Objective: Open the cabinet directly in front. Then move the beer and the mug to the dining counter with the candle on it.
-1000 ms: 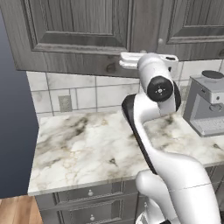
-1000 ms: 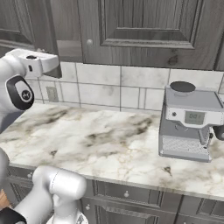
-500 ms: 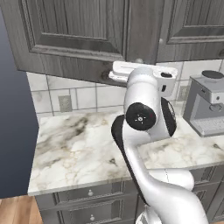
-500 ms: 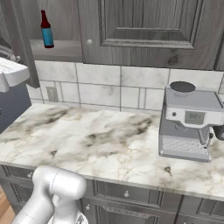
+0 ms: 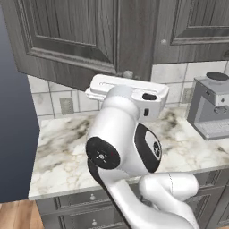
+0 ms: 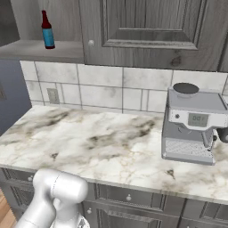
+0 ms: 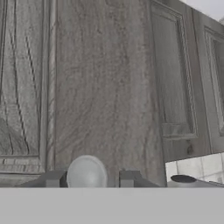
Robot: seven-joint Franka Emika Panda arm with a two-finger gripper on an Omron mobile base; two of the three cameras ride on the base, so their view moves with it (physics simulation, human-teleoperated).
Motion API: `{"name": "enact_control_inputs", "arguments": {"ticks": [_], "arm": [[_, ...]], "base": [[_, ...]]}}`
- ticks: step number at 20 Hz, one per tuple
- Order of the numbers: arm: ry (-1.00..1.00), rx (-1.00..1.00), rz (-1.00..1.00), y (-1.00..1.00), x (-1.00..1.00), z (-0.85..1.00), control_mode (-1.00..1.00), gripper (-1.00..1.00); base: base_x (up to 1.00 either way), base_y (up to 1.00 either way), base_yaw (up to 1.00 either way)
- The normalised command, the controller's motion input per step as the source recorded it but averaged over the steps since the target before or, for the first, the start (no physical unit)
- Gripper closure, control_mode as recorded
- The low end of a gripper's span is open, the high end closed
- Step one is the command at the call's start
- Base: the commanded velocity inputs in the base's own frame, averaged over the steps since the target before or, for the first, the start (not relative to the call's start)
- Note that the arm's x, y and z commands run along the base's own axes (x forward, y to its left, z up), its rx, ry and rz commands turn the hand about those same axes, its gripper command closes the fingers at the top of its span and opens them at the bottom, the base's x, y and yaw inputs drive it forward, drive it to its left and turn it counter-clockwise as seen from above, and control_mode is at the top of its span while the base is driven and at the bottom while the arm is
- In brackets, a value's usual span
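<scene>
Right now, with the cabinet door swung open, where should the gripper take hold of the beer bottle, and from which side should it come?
Probably the body of the beer, around the blue label, coming level from the open front of the cabinet. It stands upright around the middle of the shelf's depth. The body is wider than the neck, giving the fingers more surface, and nothing blocks the front.

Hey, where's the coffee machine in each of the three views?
Left base view: coffee machine at the right edge, on the marble worktop.
Right base view: right of centre, on the worktop.
Hand view: its top, lower right.
Shared landmark: the shut cabinet door above it.
</scene>
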Motion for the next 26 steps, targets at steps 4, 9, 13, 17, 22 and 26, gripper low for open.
{"name": "enact_control_inputs", "arguments": {"ticks": [4, 9, 13, 17, 22, 26], "arm": [[0.0, 0.0, 0.0, -0.04, -0.24, -0.02, -1.0, -1.0], [-0.03, 0.02, 0.0, -0.42, -0.77, -0.05, -1.0, -1.0], [-0.04, 0.14, 0.0, -0.7, -0.55, 0.04, -1.0, -1.0], [-0.04, 0.25, 0.08, -0.92, -0.51, 0.19, -1.0, -1.0], [-0.03, 0.06, 0.01, -0.24, -0.18, 0.0, -1.0, -1.0], [-0.05, 0.09, 0.06, -0.2, -0.01, 0.04, -1.0, -1.0]], "base": [[0.0, 0.0, 0.0], [0.0, 0.0, 0.0], [0.0, 0.0, 0.0], [0.0, 0.0, 0.0], [0.0, 0.0, 0.0], [0.0, 0.0, 0.0]]}}
